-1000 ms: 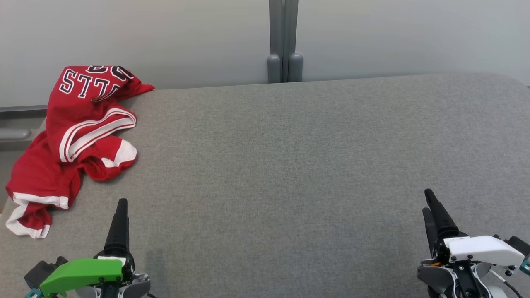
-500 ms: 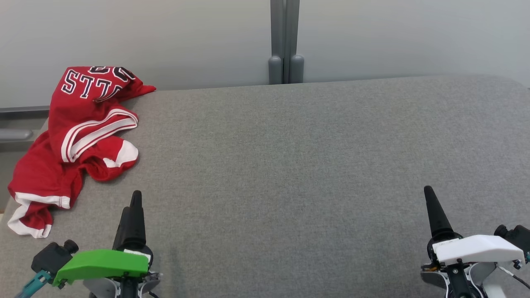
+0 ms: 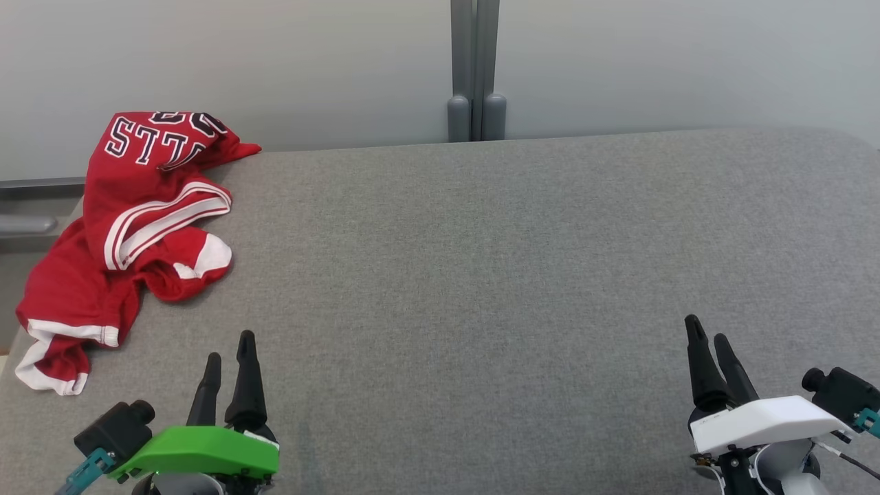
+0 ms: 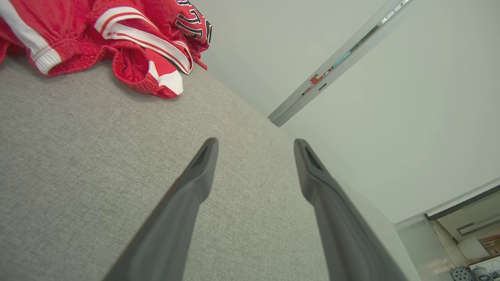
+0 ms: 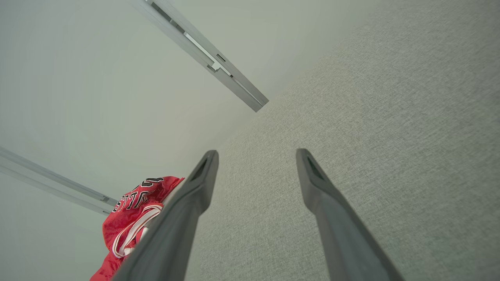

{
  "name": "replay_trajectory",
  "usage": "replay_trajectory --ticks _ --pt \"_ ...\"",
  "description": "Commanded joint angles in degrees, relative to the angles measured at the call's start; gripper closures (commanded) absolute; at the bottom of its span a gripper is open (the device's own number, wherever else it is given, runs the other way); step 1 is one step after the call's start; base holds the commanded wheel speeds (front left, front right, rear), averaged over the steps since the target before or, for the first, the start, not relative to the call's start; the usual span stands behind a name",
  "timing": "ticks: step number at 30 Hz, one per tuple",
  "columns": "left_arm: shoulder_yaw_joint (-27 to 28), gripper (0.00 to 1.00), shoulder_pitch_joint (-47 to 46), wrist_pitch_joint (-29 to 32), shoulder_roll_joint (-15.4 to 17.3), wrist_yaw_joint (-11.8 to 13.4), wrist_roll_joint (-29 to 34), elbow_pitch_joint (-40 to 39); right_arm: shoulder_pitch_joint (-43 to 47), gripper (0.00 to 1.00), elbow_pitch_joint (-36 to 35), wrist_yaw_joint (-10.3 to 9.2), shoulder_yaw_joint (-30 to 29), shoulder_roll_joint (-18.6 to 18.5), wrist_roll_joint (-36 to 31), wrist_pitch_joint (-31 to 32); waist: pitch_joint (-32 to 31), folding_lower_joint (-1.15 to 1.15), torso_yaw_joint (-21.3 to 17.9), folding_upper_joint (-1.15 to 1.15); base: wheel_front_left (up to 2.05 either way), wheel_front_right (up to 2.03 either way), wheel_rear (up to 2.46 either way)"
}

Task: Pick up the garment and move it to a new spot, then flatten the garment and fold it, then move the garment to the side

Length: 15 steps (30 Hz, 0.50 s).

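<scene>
Fingers on my left gripper (image 3: pixel 229 347) stand parted with nothing between them, over the counter's (image 3: pixel 481 275) near edge toward its left end. The right gripper (image 3: pixel 705 329) is likewise spread and empty over the near edge toward the counter's right end. From the head camera each pair looks parted, and both wrist cameras show a plain gap with bare grey fabric behind it. The garment (image 3: pixel 137 227), red with white bands and white lettering, lies crumpled at the counter's far left corner. In the head view I can see its lower part spilling over the counter's left edge. My left wrist camera gives me its white-trimmed folds close up, resting on the counter beyond the fingertips and not touching them. The right wrist camera sees it well away across the counter, partly hidden behind one of its own fingers (image 5: pixel 175 218). A grey post (image 3: pixel 474 69) rises behind the middle of the counter's far edge, against a pale wall (image 3: pixel 687 62). The left wrist view also catches a corner of another room past the counter's end.
</scene>
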Motion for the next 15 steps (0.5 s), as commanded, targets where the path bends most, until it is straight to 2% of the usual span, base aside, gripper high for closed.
replay_trajectory --ticks 1,15 --pt "-0.2 0.0 0.2 -0.7 0.4 0.3 2.4 -0.6 0.0 0.0 -0.6 0.02 0.3 -0.3 -2.7 -0.7 0.0 0.0 0.0 0.0 0.0 0.0 0.0" --pt "-2.0 0.0 1.5 -3.0 0.4 1.0 10.7 0.5 0.8 0.0 0.0 0.03 1.0 -0.4 -13.7 -3.0 -0.3 0.0 0.1 0.0 0.0 0.0 0.0"
